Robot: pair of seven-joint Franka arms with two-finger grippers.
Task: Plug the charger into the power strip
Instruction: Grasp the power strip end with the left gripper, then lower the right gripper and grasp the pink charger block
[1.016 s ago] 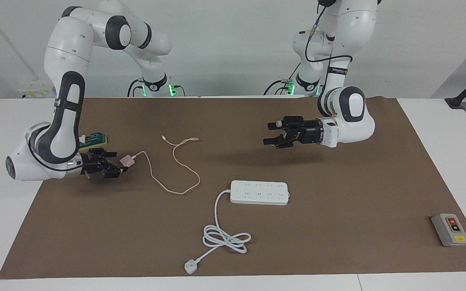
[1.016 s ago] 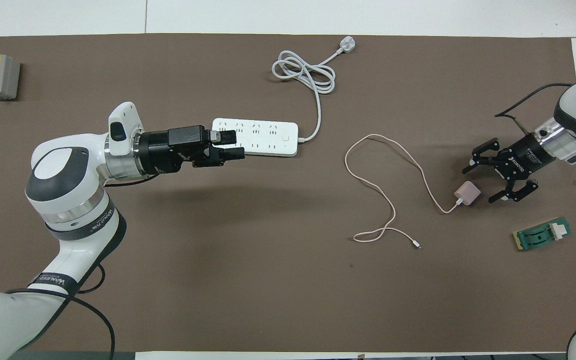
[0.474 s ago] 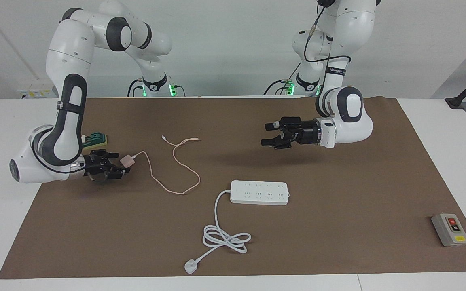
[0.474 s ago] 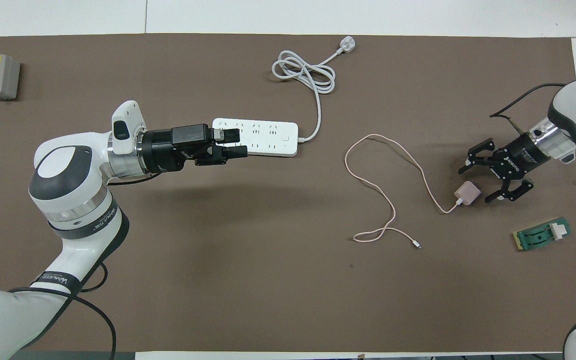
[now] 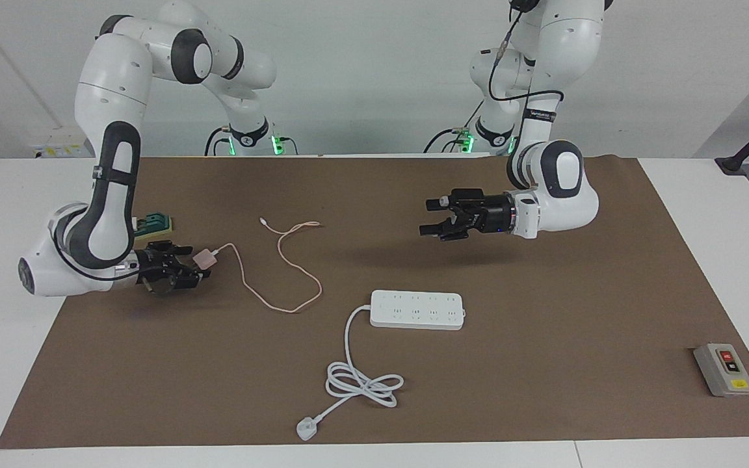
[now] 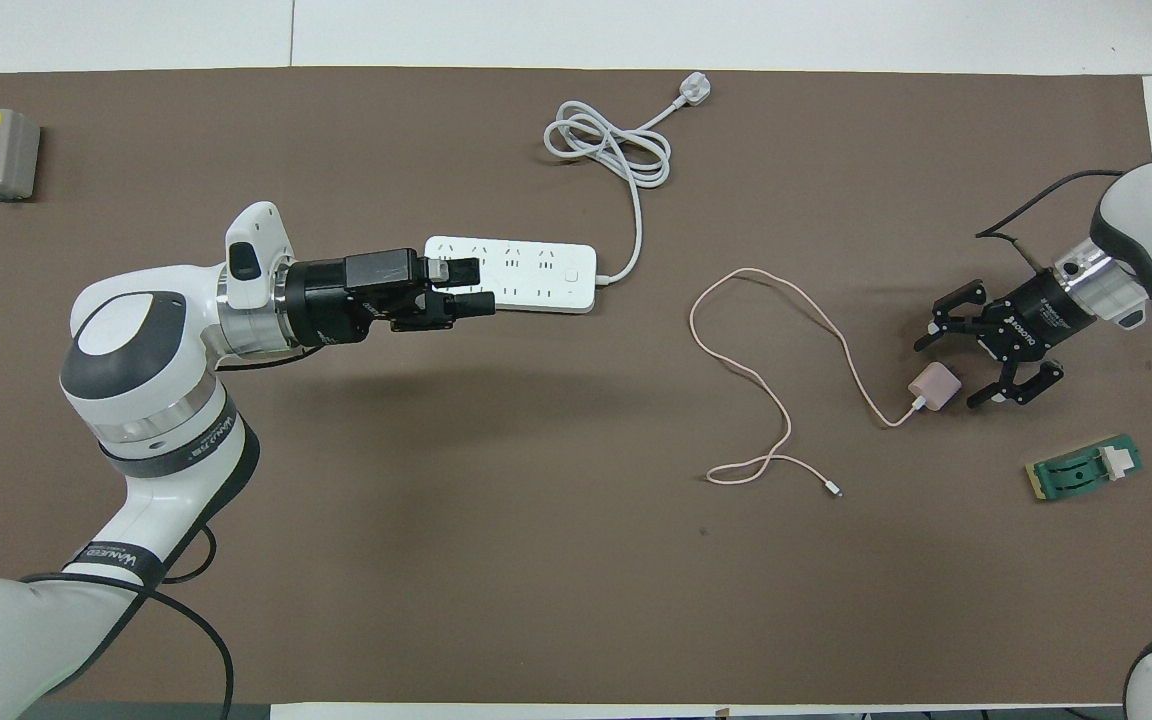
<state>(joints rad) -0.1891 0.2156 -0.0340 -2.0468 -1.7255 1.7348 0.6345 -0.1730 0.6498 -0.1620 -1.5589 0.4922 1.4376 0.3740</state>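
Note:
The charger (image 5: pixel 206 258) is a small pale-pink cube lying on the brown mat toward the right arm's end, and its thin pink cable (image 5: pixel 283 266) loops across the mat. My right gripper (image 5: pixel 192 263) is low and open, with the charger (image 6: pixel 936 385) just at the mouth of its fingers (image 6: pixel 951 368); whether they touch it does not show. The white power strip (image 5: pixel 417 310) lies mid-table. My left gripper (image 5: pixel 428 217) hangs open and empty above the mat; from overhead it (image 6: pixel 481 283) covers one end of the power strip (image 6: pixel 536 273).
The strip's thick white cord (image 5: pixel 361 382) coils farther from the robots and ends in a white plug (image 5: pixel 307 429). A green block (image 5: pixel 153 224) sits beside the right arm. A grey button box (image 5: pixel 723 369) stands at the left arm's end of the mat.
My right gripper has crept a little closer to the charger. The left gripper has barely shifted. The charger, cable and power strip lie where they were.

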